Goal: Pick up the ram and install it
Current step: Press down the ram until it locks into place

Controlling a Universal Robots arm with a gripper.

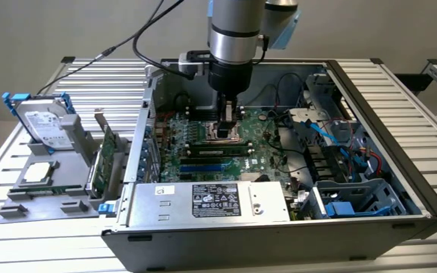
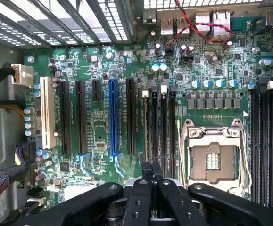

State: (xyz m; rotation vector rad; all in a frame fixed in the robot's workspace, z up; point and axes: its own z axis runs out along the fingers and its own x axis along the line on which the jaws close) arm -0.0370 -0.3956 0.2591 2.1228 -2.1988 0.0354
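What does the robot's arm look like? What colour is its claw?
The arm is a round, shiny silver tube with a black section below it and a light blue cap at a joint on top. Black cables loop away from it, and a small black-and-white box sits on its side. The gripper is black. In the wrist view its black parts have round bolts.

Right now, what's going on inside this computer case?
A robot arm's fingers are down inside the open computer case, close above the motherboard, over the memory slots beside the empty processor socket. The fingers are shut; they pinch nothing.
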